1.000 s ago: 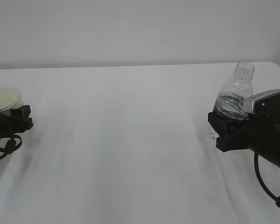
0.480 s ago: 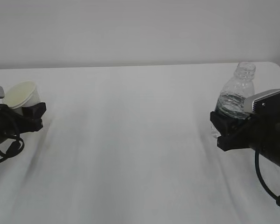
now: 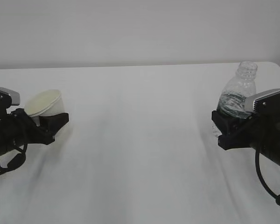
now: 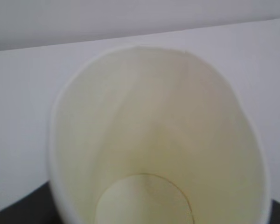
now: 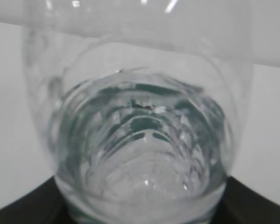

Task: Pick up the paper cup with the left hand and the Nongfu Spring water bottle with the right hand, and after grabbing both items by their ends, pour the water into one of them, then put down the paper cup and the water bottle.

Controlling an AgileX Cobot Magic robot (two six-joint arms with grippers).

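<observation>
Exterior view: both grabs done, now in the carry before the pour. Left hand (image 3: 45, 127) has its jaws clamped round the lower part of the paper cup (image 3: 44, 105), cup tilted with its mouth back toward the wrist camera, at the left edge of the table (image 3: 140, 154). Left wrist view looks straight into the cup (image 4: 154, 140): cream inside, dry, nothing in it. Right hand (image 3: 229, 129) has its jaws closed on the lower body of the Nongfu Spring water bottle (image 3: 237, 95), bottle near upright, no cap, water (image 3: 232, 103) sitting about mid-height. Right wrist view confirms water (image 5: 140, 140) in the base. Cup and bottle are well apart, nothing poured yet. Next, as I judge it: bring both toward the middle, level the cup, put the bottle neck over the rim, tip slowly. Risk: the thin cup deforming in my grip.
</observation>
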